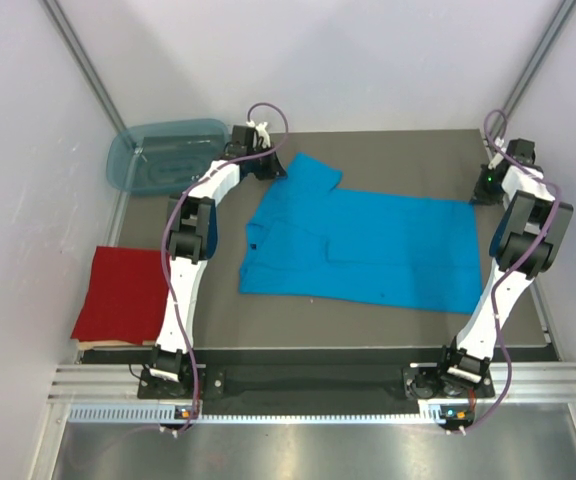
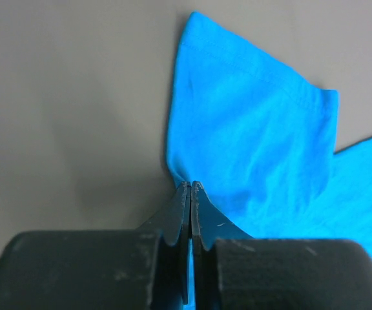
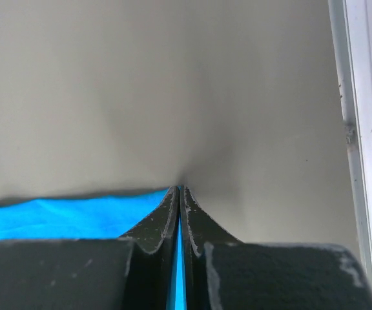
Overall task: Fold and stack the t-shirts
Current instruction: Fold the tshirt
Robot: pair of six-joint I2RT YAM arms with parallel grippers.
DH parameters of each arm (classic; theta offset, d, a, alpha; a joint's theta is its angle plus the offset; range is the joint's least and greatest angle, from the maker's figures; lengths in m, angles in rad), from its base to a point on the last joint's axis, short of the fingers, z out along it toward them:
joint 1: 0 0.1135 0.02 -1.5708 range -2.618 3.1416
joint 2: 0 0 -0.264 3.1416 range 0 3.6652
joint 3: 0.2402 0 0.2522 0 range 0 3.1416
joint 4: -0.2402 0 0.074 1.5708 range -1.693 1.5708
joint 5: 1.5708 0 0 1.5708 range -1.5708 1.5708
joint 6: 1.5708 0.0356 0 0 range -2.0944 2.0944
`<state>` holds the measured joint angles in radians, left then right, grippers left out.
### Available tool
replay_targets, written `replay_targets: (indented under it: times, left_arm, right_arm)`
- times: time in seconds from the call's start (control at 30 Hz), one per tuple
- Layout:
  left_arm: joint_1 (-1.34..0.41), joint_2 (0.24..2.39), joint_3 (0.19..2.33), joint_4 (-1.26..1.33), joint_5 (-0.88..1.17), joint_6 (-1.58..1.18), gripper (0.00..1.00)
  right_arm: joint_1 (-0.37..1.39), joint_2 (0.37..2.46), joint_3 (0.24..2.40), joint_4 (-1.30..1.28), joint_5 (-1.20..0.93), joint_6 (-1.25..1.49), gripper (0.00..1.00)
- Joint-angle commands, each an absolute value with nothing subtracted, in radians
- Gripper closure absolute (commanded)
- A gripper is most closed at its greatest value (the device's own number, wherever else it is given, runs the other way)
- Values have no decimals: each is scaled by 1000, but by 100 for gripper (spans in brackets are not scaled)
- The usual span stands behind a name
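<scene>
- While the turquoise shirt (image 1: 368,250) lies on the counter (image 1: 388,145) with its near side and near sleeve folded in, its long axis runs left to right, with sleeves and collar at the left and hem at the right.
- Left tool (image 2: 190,188): fingers together, clamped on the edge of the far sleeve. Blue cloth shows between them.
- Right tool (image 3: 178,190): fingers together, pinching a thin strip of blue at the far right hem corner.
- Governing relation: both tools sit on the far edge, one at each end of the long axis. The whole body of the shirt lies to their near side.
- Judgement: a lengthwise fold appears to be in hand. The coming move calls for both ends to be carried nearward level, or the edge will skew.
- Red shirt (image 1: 118,292): folded flat at the near left, well apart from the turquoise one. The left arm is nearer to it.
</scene>
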<state>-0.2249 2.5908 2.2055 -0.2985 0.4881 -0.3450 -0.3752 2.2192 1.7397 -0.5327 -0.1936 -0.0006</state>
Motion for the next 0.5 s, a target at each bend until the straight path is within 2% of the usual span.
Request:
replay_targets:
  times: [0.0, 0.27, 0.47]
  left_arm:
    - [-221, 2505, 2177, -213, 532, -383, 100]
    - [-219, 2361, 2002, -51, 517, -508, 100]
    - [-221, 2330, 1985, -61, 529, -494, 100]
  right_arm:
    - [-368, 2154, 1695, -433, -170, 23, 100]
    - [-365, 2011, 1520, -229, -135, 44, 100]
    - [-362, 1979, 1485, -189, -144, 46, 100]
